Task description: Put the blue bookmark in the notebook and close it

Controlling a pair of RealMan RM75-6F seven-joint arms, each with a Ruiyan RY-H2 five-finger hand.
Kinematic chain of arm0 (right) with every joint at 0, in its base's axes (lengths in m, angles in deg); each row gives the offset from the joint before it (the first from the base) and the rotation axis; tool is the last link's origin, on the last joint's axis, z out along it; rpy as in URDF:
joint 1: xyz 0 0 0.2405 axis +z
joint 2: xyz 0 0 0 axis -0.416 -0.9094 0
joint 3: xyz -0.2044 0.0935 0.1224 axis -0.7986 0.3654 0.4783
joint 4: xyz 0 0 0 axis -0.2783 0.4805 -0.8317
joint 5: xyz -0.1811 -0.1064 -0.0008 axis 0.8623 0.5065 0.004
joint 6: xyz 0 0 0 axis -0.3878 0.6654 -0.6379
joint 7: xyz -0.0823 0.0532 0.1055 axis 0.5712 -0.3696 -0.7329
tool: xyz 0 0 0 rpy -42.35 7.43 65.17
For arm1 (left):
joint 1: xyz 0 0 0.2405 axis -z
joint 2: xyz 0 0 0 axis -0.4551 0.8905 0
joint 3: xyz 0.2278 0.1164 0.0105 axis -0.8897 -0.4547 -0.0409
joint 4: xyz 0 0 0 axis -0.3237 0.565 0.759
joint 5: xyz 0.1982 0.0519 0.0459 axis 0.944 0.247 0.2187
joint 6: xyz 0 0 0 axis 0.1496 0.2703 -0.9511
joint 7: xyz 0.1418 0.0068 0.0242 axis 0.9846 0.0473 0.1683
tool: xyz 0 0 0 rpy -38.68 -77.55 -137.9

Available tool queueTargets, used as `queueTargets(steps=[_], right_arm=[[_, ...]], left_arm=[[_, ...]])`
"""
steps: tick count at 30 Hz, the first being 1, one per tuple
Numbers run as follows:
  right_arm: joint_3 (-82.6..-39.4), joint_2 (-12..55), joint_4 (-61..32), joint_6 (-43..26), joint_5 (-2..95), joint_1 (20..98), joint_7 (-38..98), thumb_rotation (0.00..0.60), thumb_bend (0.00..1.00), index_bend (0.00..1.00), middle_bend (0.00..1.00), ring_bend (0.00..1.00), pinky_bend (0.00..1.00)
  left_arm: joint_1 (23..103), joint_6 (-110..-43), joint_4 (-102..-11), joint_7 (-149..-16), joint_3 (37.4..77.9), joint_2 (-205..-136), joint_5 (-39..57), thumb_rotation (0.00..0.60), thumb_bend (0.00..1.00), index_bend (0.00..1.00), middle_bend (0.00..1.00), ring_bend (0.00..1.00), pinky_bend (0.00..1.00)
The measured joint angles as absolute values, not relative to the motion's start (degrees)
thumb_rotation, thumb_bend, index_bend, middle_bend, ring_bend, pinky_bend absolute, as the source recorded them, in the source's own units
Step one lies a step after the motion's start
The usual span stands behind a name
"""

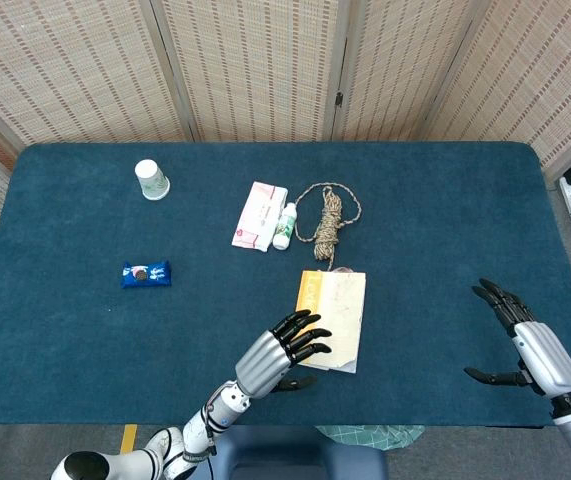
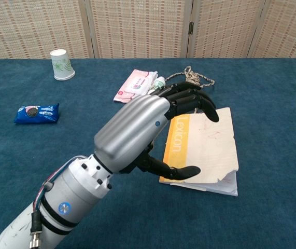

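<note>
The notebook (image 1: 337, 303) (image 2: 210, 143) lies closed on the blue table, its tan cover with a yellow spine strip facing up. The blue bookmark is hidden inside; only a pinkish tassel (image 1: 343, 270) peeks out at the far edge. My left hand (image 1: 283, 351) (image 2: 153, 127) hovers open at the notebook's near left corner, its fingers spread over the cover. Whether they touch the cover I cannot tell. My right hand (image 1: 525, 345) is open and empty, well to the right of the notebook near the table's front edge.
Behind the notebook lie a coiled rope (image 1: 331, 215) (image 2: 190, 75), a small white bottle (image 1: 284, 225) and a pink tissue pack (image 1: 259, 215) (image 2: 136, 85). A paper cup (image 1: 151, 180) (image 2: 61, 64) and a blue snack packet (image 1: 146, 273) (image 2: 37, 112) sit at the left.
</note>
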State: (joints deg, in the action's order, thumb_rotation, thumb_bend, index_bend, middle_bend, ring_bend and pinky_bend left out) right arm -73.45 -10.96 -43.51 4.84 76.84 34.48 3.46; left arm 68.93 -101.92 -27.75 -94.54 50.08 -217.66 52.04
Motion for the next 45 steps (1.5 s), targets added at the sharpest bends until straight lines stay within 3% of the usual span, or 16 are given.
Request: queueTargets(steps=[9, 28, 35, 40, 45], right_arm=[[-73.8, -11.6, -43.1, 6.2, 77.3, 33.5, 4.7, 0.600, 0.00, 0.00, 0.00, 0.00, 0.02], [-71.9, -6.2, -43.4, 5.4, 71.4, 32.7, 25.0, 0.600, 0.00, 0.00, 0.00, 0.00, 0.02], [-70.4, -3.1, -43.8, 6.6, 65.2, 31.6, 36.6, 0.600, 0.00, 0.00, 0.00, 0.00, 0.02], [-70.1, -2.2, -44.5, 7.4, 63.7, 30.6, 39.1, 0.600, 0.00, 0.00, 0.00, 0.00, 0.02], [-70.1, -2.0, -44.9, 7.4, 64.1, 30.5, 39.2, 0.600, 0.00, 0.00, 0.00, 0.00, 0.02]], left_arm=[[67.2, -99.4, -32.1, -93.1, 50.8, -214.9, 48.8, 0.600, 0.20, 0.35, 0.26, 0.11, 0.17], [58.3, -89.1, -61.1, -81.5, 54.7, -174.5, 33.1, 0.600, 0.20, 0.27, 0.17, 0.04, 0.08], [49.2, -94.1, -68.0, -69.5, 52.2, -167.0, 29.4, 0.600, 0.21, 0.25, 0.12, 0.00, 0.04], [42.8, -100.3, -68.0, -69.8, 49.9, -165.4, 29.5, 0.600, 0.21, 0.25, 0.12, 0.00, 0.03], [41.4, -100.3, -69.4, -69.2, 48.9, -163.2, 30.2, 0.600, 0.22, 0.24, 0.11, 0.00, 0.02]])
